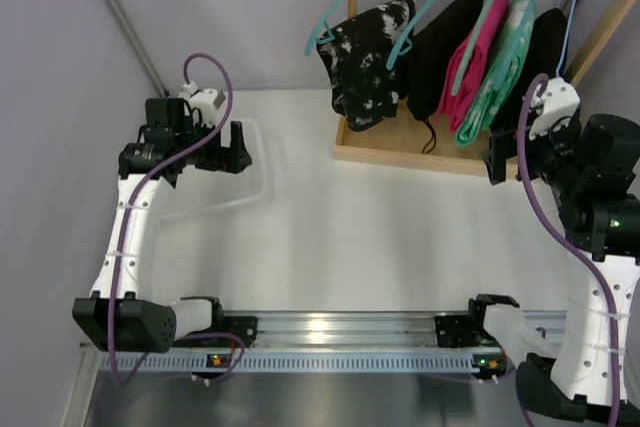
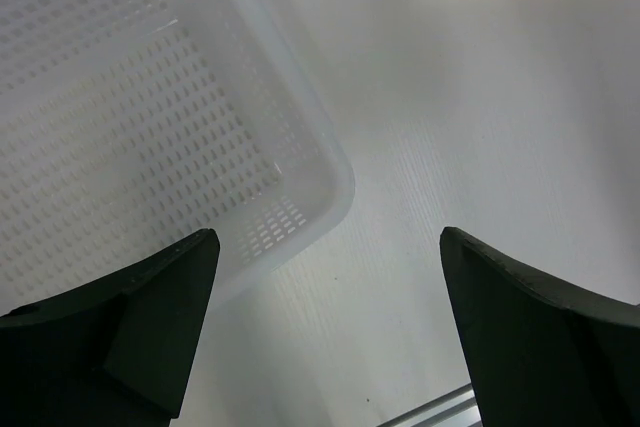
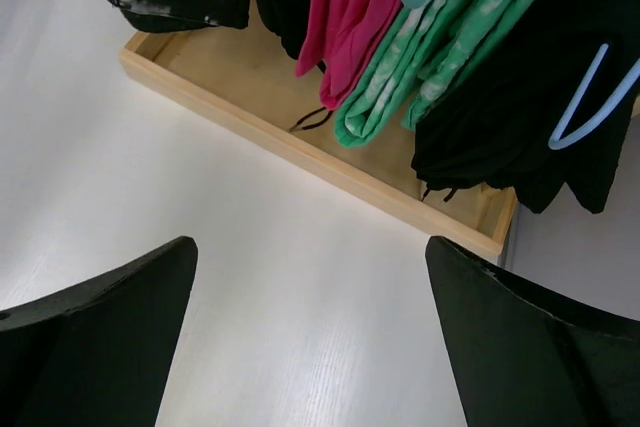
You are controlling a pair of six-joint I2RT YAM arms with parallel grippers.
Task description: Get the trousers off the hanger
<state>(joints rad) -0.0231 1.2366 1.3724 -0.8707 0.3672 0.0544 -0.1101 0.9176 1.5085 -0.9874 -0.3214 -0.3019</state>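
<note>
Two pincers, each with matte black wedge-shaped fingers spread wide, nothing between them. Far left: left pincer (image 1: 236,147) poised over the rim of a translucent white plastic basket (image 1: 256,183), floor and walls perforated in a fine grid, corners rounded, resting on a smooth white surface (image 1: 350,247). Centre: trousers (image 1: 368,59), soft black fabric marbled with irregular white splotches, draped in folds over a thin teal plastic hanger (image 1: 338,5) of triangular outline with a curved hook, leftmost of the hanging row, above a shallow pale wooden tray (image 1: 400,159). Close on the right: plain black garment (image 1: 445,47), pink garment (image 1: 478,52), mottled green garment (image 1: 505,72), second black garment (image 1: 545,52), crowding the trousers' right side. Far right: right pincer (image 1: 498,159) near the tray's right end, well apart from the trousers.
</note>
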